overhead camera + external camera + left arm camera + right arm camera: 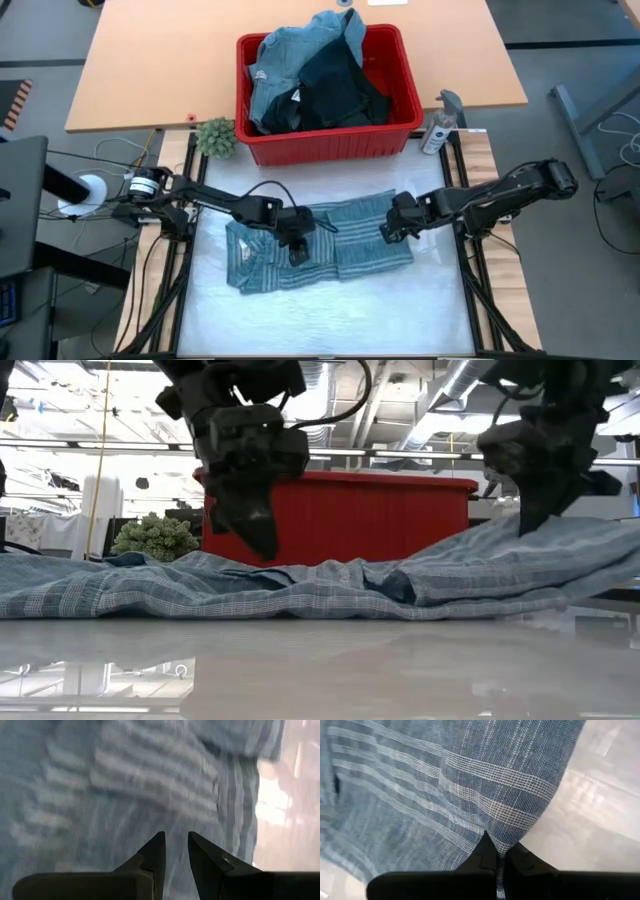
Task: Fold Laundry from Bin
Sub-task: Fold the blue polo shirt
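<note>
The blue-grey white-striped shirt point(320, 250) lies spread across the middle of the table, rumpled. My left gripper point(297, 248) points down just over the shirt's middle point(150, 795), its fingers a little apart with nothing between them. My right gripper point(388, 231) is shut on the shirt's right part, which rises off the table in the low view point(560, 550). The red bin point(400, 125) stands at the far side, holding light blue and dark garments point(310, 70). My right gripper pinches a bunched bit of the shirt's cloth point(496, 845) between its two fingers, near the shirt's right edge; one layer or several, I cannot tell. The fingers slant down from the table's right. The cloth rises to the fingers point(540, 525), and the rest lies on the table.
A small green plant point(215, 136) stands left of the bin and a spray bottle point(440, 125) right of it. Black frame rails point(470, 270) run along both sides of the white work surface. There is bare surface point(330, 320) near the front edge.
</note>
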